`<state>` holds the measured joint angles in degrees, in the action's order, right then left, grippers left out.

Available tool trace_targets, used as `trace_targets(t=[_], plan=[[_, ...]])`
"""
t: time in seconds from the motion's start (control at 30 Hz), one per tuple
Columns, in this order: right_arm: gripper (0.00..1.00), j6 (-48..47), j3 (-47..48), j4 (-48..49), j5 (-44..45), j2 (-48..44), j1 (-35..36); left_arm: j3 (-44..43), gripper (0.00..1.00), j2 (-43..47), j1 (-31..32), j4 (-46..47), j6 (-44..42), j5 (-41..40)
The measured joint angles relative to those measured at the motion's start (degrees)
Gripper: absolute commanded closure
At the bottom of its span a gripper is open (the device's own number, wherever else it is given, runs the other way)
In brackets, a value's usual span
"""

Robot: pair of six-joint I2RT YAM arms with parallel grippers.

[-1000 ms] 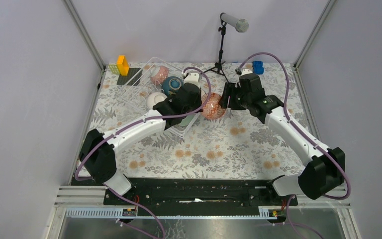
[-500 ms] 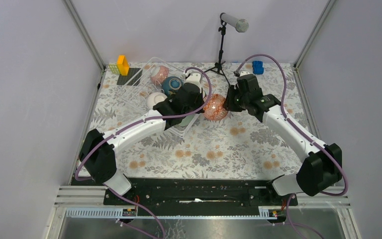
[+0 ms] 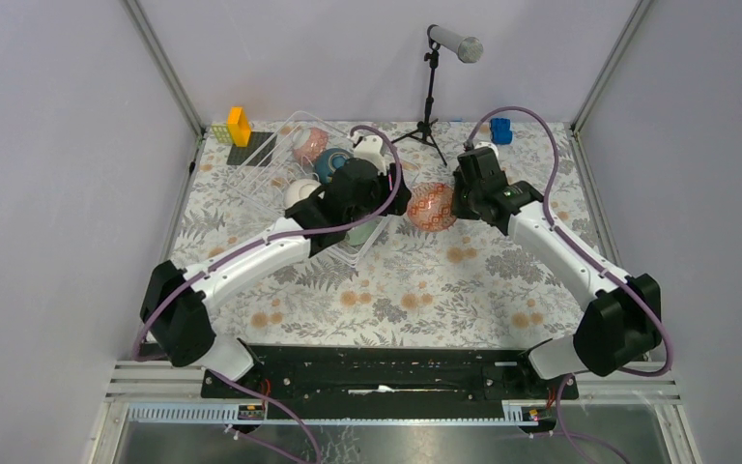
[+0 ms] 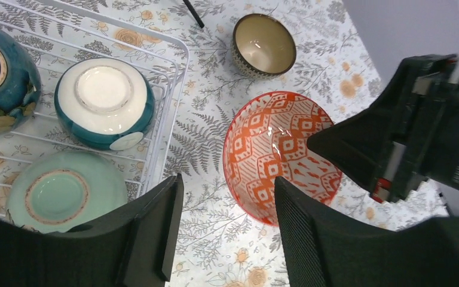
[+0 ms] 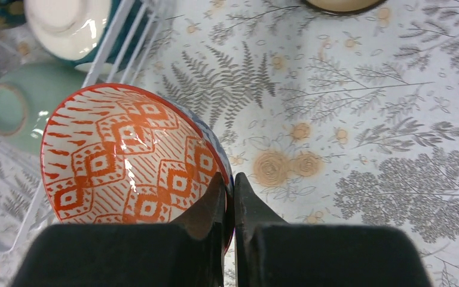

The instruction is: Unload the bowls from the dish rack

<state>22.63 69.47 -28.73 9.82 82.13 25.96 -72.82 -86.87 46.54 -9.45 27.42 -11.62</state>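
Tablecloth (image 3: 425,280) lies free along the near side; the dish rack (image 3: 259,172) (bowls (image 3: 332,164) inside) blocks the far left.

1. No word, brand, number or sign can be read in any view.
2. In the left wrist view, the dark body of the right pincer (image 4: 320,142), right of the orange bowl (image 4: 269,149), carries pale marks, possibly lettering, too blurred to read.

Robotics lab test cell: plain grey panels in aluminium framing (image 3: 164,66) enclose the table (image 3: 444,290); a microphone (image 3: 456,44) on a tripod stands at its far edge.
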Motion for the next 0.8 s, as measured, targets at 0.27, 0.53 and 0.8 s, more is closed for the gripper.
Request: trace_targets(t=[0.27,0.53,0.8], plan=[[1.00,3.7,0.0,-0.6,2.4,2.3,-8.2,2.5,0.33,4.3,-3.2,0.3,1.9,-0.4],[1.00,9.7,-0.1,-0.2,3.7,5.6,-18.9,4.4,0.31,5.0,-6.9,-1.8,3.7,-2.6],[1.00,13.7,-3.9,1.7,4.2,7.7,-28.3,6.0,0.31,7.3,-7.0,-3.1,4.1,-5.2]])
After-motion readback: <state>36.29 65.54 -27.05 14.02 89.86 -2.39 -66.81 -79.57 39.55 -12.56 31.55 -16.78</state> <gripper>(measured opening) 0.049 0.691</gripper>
